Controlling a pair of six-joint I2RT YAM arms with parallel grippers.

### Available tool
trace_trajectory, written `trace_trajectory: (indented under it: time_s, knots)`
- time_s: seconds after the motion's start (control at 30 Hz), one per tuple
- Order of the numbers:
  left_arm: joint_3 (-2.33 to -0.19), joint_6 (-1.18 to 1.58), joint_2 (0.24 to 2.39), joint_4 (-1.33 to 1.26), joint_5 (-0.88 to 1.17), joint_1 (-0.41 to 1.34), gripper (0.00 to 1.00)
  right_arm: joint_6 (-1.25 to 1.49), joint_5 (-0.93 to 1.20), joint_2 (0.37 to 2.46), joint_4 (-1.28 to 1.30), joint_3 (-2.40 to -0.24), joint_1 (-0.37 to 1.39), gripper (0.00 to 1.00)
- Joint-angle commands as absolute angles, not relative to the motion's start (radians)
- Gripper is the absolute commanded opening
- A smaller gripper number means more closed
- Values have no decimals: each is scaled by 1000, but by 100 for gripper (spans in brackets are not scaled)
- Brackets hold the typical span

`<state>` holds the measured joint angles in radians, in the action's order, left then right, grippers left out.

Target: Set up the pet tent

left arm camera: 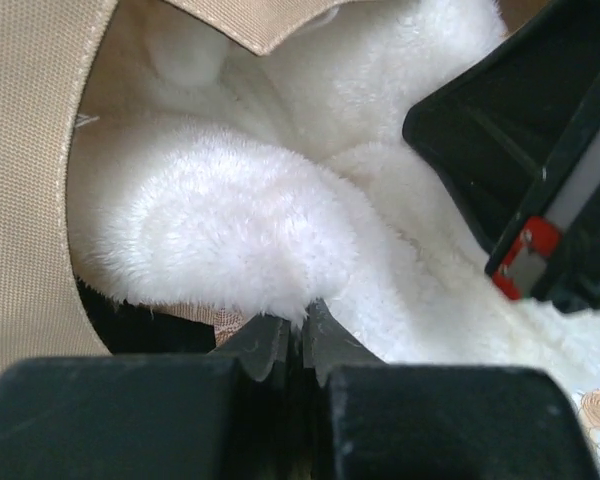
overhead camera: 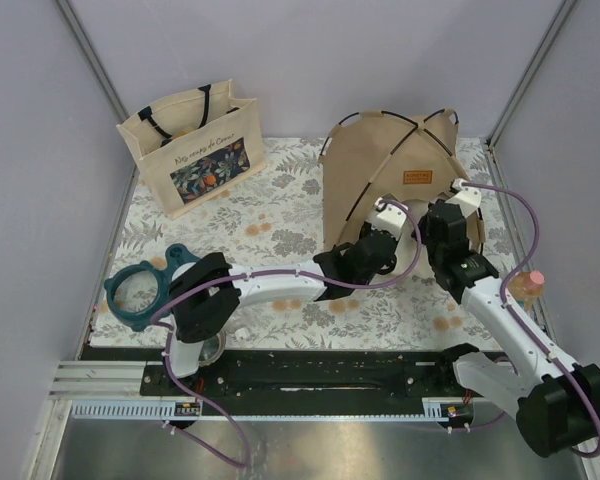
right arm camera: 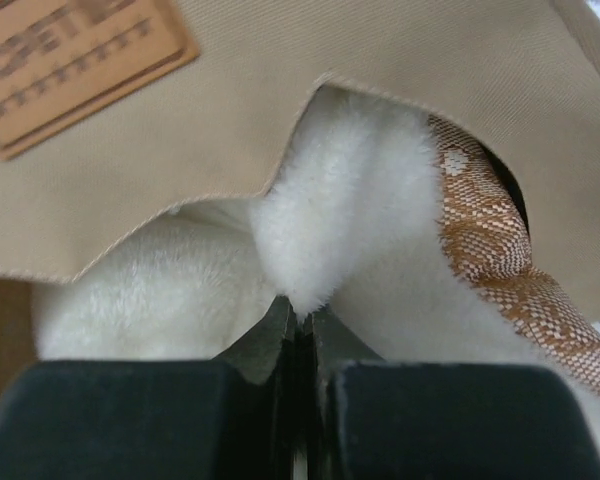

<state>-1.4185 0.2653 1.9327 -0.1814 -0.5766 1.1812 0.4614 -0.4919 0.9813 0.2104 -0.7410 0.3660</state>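
Both pinches are thin: the left jaws are closed on a fold of the pillow (left arm camera: 230, 220), and the right jaws are closed on its edge, each holding little more than fluff; a sharp pull from either arm could, I judge, slip the pile free and drop that side; a push deeper could drag the doorway hem along or tip the tent (overhead camera: 380, 165), which looks light; the two arms crowd the doorway and may knock each other. The tent stands at the far side of the surface (overhead camera: 260, 230), right of centre, doorway toward the arms; its hem arches just above both jaws, and the label (right arm camera: 70, 60) is up and left of the right jaws; the pillow lies partly inside.
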Motion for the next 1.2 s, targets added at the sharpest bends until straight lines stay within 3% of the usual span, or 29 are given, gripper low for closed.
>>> trace_trajectory:
  time_s: [0.0, 0.33, 0.67, 0.73, 0.83, 0.9, 1.03, 1.17]
  knots:
    - [-1411, 236, 1904, -494, -572, 1164, 0, 524, -270, 1014, 9, -695, 261, 0]
    - [-1480, 68, 1986, -643, -594, 1146, 0, 566, -129, 1114, -282, -621, 173, 0]
    - [-1476, 112, 2062, -666, -601, 1128, 2, 520, -114, 1241, -400, -667, 147, 0]
    - [-1473, 133, 2068, -641, -604, 1123, 14, 532, -104, 1265, -382, -683, 146, 13]
    - [-1437, 161, 2043, -634, -589, 1123, 40, 555, -107, 1252, -324, -681, 147, 46]
    - [-1405, 199, 2011, -623, -569, 1123, 54, 575, -132, 1209, -276, -667, 146, 59]
    - [-1361, 282, 1944, -562, -526, 1123, 64, 586, -192, 1094, -85, -678, 146, 70]
    - [-1355, 392, 1896, -437, -508, 1124, 76, 575, -230, 1000, 107, -706, 146, 72]
